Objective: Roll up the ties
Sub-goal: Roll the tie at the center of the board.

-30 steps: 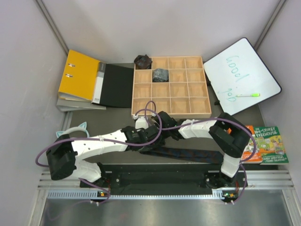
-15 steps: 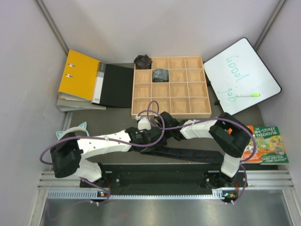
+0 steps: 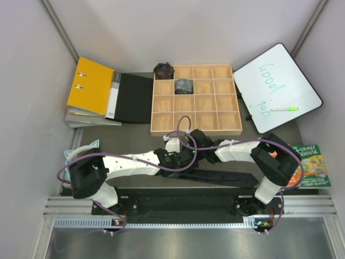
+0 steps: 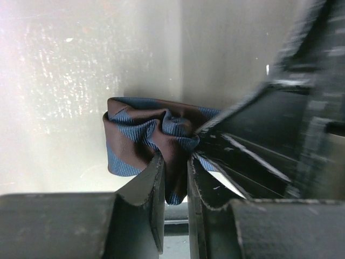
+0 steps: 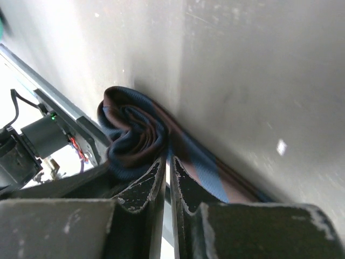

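Striped tie [image 3: 229, 177], blue and brown, lies on the desk [image 3: 124, 137] at 6 o'clock of the wooden tray [image 3: 195, 131]. Its flat strip runs toward 3 o'clock from the place where the left gripper [image 3: 186, 162] and the right gripper [image 3: 190, 154] meet. From above I cannot tell how their jaws stand. A brownish-black tie bundle [image 3: 164, 69] sits in the tray's corner compartment at 11 o'clock. A greyish tie bundle [image 3: 184, 85] sits in the compartment diagonally next to it, toward 4 o'clock.

On the left wrist view, the striped tie [image 4: 137, 135] is gathered into a loose, crumpled coil on the desk. The left gripper [image 4: 175, 189] is clamped on a fold of it that hangs down between the jaws.

On the right wrist view, the coiled end [image 5: 129, 140] is at 10 o'clock of the right gripper [image 5: 168, 172], and the flat strip leaves toward 4 o'clock. The jaws are almost together and sit empty just over the fabric where coil and strip join.
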You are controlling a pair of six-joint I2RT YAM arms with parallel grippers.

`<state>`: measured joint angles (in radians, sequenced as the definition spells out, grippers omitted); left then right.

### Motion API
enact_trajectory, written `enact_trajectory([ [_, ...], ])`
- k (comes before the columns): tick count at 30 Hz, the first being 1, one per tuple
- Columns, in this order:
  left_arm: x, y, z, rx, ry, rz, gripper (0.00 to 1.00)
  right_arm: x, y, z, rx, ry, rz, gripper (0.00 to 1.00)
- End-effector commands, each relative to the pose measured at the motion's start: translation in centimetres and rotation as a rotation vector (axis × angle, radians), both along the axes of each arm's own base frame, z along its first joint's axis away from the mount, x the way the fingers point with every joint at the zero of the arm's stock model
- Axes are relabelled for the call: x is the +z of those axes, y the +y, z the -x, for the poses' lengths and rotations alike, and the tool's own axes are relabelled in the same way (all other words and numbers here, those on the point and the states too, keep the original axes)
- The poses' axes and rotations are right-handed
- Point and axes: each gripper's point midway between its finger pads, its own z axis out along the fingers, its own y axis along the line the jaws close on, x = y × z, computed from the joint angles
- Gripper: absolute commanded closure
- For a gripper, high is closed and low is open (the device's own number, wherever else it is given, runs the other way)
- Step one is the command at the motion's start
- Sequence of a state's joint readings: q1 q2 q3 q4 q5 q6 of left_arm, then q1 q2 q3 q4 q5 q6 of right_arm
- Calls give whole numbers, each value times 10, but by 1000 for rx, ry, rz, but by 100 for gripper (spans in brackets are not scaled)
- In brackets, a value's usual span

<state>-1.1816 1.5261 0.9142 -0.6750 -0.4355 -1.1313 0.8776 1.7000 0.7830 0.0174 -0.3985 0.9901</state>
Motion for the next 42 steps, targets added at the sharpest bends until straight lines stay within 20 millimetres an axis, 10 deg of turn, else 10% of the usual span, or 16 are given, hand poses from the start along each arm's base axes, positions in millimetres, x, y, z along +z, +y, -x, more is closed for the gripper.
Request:
enact_trajectory([
  [1, -4, -22, 8, -29, 39, 47, 100, 50, 2, -18, -21, -129, -102, 91],
  [18, 6, -22, 5, -61, 12, 14, 55, 52, -60, -19, -85, -182, 38, 88],
  [33, 61, -32, -2, -99, -60, 117, 27, 76, -53, -20, -80, -199, -30, 87],
  [42, 85, 6, -8, -59, -119, 195, 22, 95, -31, -6, -56, -187, -152, 87],
])
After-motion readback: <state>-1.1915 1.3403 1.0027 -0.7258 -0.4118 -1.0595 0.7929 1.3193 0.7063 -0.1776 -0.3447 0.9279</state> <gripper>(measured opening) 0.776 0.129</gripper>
